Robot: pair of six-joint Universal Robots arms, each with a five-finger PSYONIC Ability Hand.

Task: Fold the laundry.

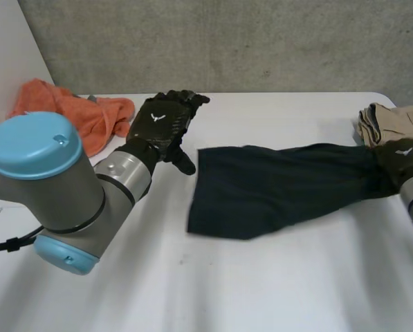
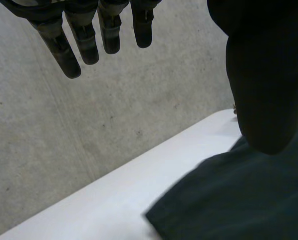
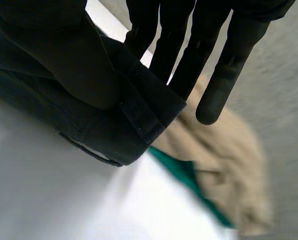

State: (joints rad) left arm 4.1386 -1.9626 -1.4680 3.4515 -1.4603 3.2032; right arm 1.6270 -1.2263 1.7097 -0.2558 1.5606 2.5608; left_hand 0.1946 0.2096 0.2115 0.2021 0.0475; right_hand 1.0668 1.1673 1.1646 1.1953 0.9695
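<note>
One dark garment (image 1: 275, 187) is lying stretched across the white table (image 1: 227, 297), its wide end pointing toward the left hand (image 1: 161, 124) and its narrow end reaching the right hand (image 1: 405, 160). The right hand is pinching that bunched end between thumb and fingers (image 3: 188, 60), seemingly at a stitched hem, though I cannot tell what sort of garment it is. The left hand is hovering just beside the wide end with fingers straight and relaxed, holding nothing. An orange cloth (image 1: 75, 114) is sitting behind it, and a beige cloth (image 1: 393, 117) is lying just past the right hand. The fabric is looking soft, light and limp, so it will likely sag and slide. Taking hold of the free corners at the wide end is probably offering the best control.
</note>
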